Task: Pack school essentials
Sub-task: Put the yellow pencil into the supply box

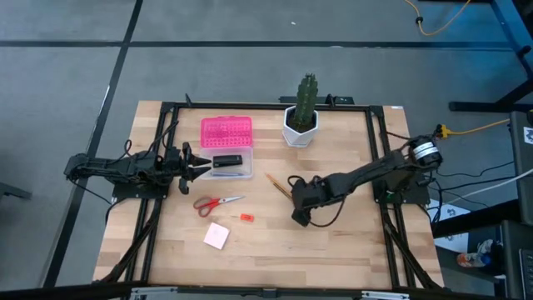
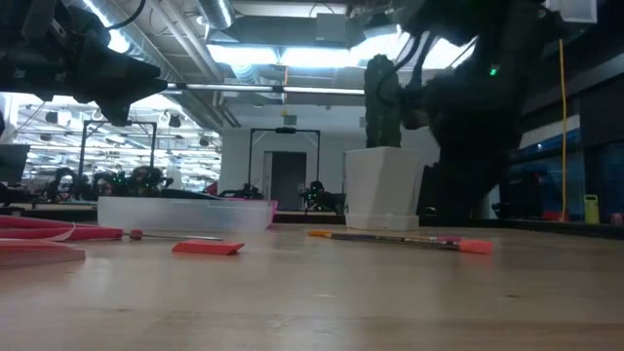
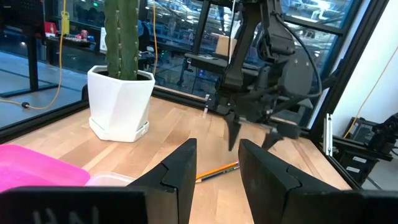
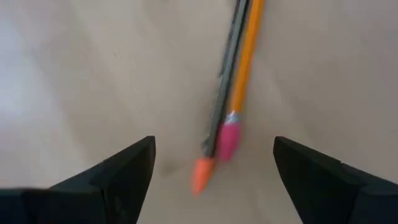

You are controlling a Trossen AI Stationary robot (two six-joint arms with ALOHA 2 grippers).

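My right gripper point(image 4: 212, 146) is open and points down over the orange pencil point(image 4: 244, 68), whose pink eraser end and a thin pen point(image 4: 219, 106) lie between its fingers on the wood. In the high view it point(image 1: 297, 208) hovers by the pencil point(image 1: 276, 184). My left gripper point(image 1: 204, 165), open, is level at the left side of the clear box point(image 1: 241, 173), where the black oblong block point(image 1: 226, 161) lies. Red-handled scissors point(image 1: 218, 202), the tiny orange-red piece point(image 1: 246, 217) and the pink pad point(image 1: 216, 236) lie flat on the table.
The box's pink lid point(image 1: 226, 131) lies open toward the far edge. A cactus in a white pot point(image 1: 301, 117) stands near the far edge, right of the box. Bare wood spreads along the near edge point(image 1: 316, 258). Black frame rails run along both table sides.
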